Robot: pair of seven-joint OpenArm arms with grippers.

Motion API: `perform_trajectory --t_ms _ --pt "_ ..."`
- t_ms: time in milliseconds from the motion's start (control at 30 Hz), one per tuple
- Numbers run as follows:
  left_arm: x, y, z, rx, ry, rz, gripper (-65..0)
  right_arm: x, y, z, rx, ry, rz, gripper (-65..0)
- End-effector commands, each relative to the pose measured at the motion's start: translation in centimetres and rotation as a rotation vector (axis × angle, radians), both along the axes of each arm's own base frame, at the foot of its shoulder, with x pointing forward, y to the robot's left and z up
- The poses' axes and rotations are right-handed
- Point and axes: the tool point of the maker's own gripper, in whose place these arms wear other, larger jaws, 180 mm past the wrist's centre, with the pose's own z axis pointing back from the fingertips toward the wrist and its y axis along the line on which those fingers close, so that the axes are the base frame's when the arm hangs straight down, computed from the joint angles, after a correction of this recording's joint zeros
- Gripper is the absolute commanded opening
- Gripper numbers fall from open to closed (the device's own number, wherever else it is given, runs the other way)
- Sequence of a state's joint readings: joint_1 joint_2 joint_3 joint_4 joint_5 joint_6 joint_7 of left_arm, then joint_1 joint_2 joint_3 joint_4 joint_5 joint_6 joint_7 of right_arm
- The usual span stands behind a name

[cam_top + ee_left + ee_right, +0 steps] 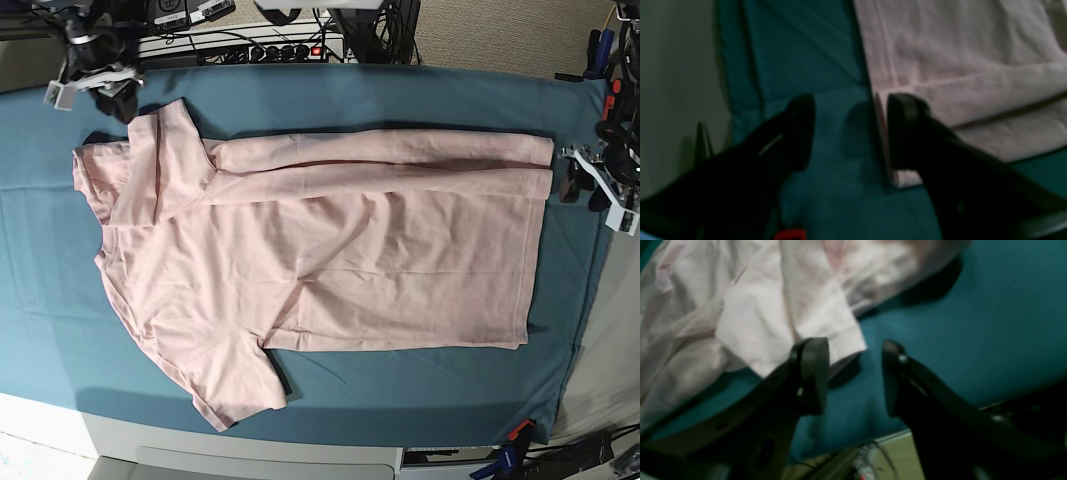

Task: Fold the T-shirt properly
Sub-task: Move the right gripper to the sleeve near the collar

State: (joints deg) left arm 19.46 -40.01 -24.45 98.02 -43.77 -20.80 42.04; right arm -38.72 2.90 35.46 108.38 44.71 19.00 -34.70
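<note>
Two arms: both at the far long side of the shirt, one at each end.
Shirt: large pale pink short-sleeved cotton T-shirt [330, 250] lies flat, plain side up, on the teal table cloth [400, 105]; far long edge folded over inward, far sleeve folded onto the chest.
Left gripper [850, 131]: black jaws spread wide, nothing between them; one finger is above the shirt's hem corner, the other stands over bare cloth.
Right gripper [855, 376]: jaws spread, empty; one finger just beside the folded sleeve's cuff, the other over bare cloth.
</note>
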Motion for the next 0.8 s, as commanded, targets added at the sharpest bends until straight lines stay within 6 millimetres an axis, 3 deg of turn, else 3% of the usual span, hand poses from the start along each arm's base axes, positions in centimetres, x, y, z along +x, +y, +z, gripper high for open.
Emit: perform_trajectory --t_ms 0,267,467,667,767 --pt "0.8 0.5 1.5 0.020 -0.041 -0.010 -30.2 0.4 -0.6 0.8 -0.008 -0.040 -0.032 -38.8" --pt "0.9 0.6 1.6 0.025 -0.042 -0.011 -30.2 0.0 -1.2 -4.0 0.093 0.018 -0.143 -38.8" --pt "1.0 0.9 1.8 0.042 -0.043 -0.017 -30.2 0.4 -0.3 -3.9 0.144 -0.014 -0.112 -39.4" --pt "0.9 1.0 1.8 0.045 -0.041 -0.016 -30.2 0.9 0.7 -3.2 0.198 -0.063 -0.073 -62.8" --pt "0.9 1.0 1.8 0.045 -0.041 -0.016 -30.2 1.1 0.8 -3.0 0.206 -0.073 -0.071 -65.0"
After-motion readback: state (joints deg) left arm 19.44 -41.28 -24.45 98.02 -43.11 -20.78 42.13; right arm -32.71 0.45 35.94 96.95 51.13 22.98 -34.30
